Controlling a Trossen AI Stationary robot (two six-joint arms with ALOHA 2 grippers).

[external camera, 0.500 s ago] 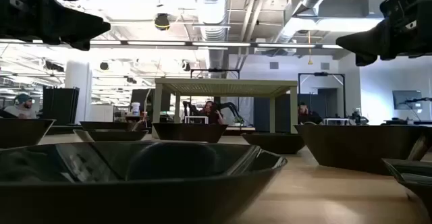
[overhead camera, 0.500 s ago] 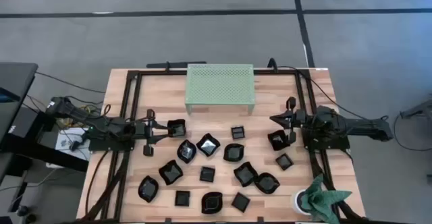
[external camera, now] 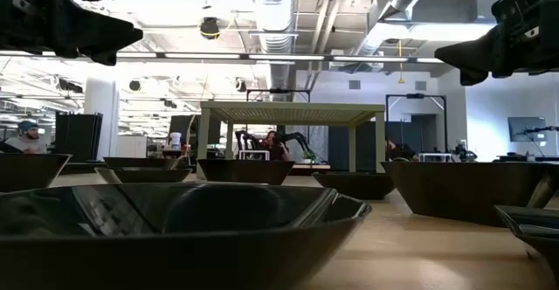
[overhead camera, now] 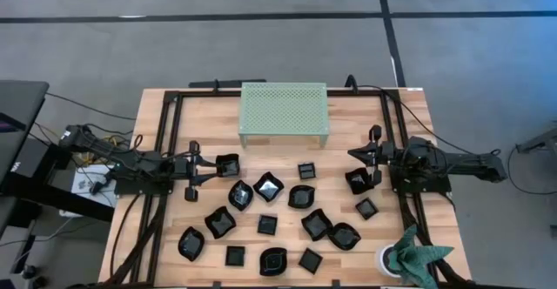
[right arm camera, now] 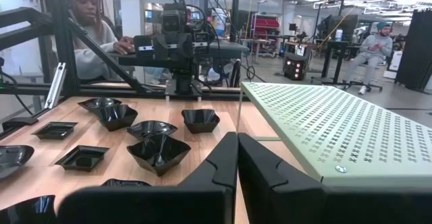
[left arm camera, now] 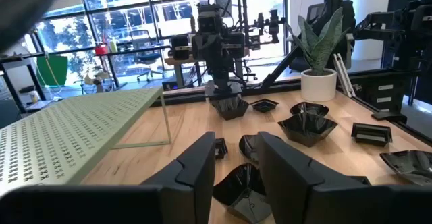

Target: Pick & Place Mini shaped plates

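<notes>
Several small glossy black plates (overhead camera: 268, 186) of square, round and wavy outlines lie spread over the wooden table, each resting flat on its base. My left gripper (overhead camera: 207, 169) hovers at the table's left side with its fingers open. A wavy plate (overhead camera: 228, 164) lies just ahead of it and shows below the fingers in the left wrist view (left arm camera: 239, 190). My right gripper (overhead camera: 355, 156) hovers at the table's right side with its fingers shut (right arm camera: 237, 158), above and beside another plate (overhead camera: 359, 181). In the low view both arms hang high above the plates.
A pale green perforated rack (overhead camera: 284, 110) stands on legs at the table's far edge, between the arms. A potted green plant (overhead camera: 409, 256) sits at the near right corner. A black frame (overhead camera: 165, 106) runs around the tabletop. People sit in the room beyond.
</notes>
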